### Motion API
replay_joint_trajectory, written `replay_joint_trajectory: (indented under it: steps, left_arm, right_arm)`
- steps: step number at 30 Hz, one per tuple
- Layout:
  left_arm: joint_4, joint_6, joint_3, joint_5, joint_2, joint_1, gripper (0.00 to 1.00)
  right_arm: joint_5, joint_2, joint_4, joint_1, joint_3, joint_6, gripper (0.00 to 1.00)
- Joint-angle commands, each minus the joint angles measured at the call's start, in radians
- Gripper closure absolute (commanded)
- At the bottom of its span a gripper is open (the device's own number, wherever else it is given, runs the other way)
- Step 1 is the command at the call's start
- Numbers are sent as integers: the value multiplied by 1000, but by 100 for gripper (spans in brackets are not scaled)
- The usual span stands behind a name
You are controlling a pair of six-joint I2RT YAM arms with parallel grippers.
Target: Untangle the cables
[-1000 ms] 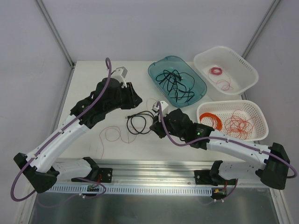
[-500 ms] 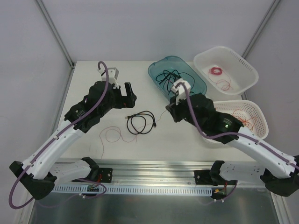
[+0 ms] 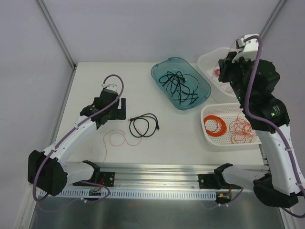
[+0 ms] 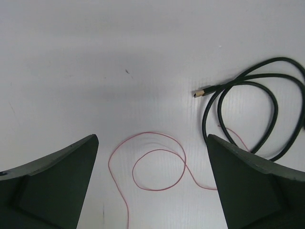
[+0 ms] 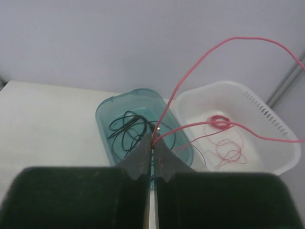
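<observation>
White tabletop [image 4: 95,57] lies below your left gripper [image 4: 152,143], jaws spread wide above a red wire loop [image 4: 147,133] and black cord [image 4: 275,112]; your right gripper [image 5: 152,140] pinches a raised red strand [image 5: 248,37].

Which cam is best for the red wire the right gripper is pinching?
Right wrist: the red wire is large, pinched in the shut right gripper. Top external: too thin to make out. Left wrist: not in view.
</observation>
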Motion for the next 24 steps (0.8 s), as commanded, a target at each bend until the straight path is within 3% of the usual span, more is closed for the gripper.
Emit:
replay_joint_trajectory:
  steps: [1,8,24]
  left_arm:
    - [10,58,-10,-27,16,6,1]
    - [10,82,-26,-87,2,6,1]
    - [9,101,-27,-161,37,4,1]
  right_arm:
    - [-25,69,114,-108,53,-58,99]
    - [-112,246,267,-380,131,-59,99]
    - [-115,525,419,-613,1,60,99]
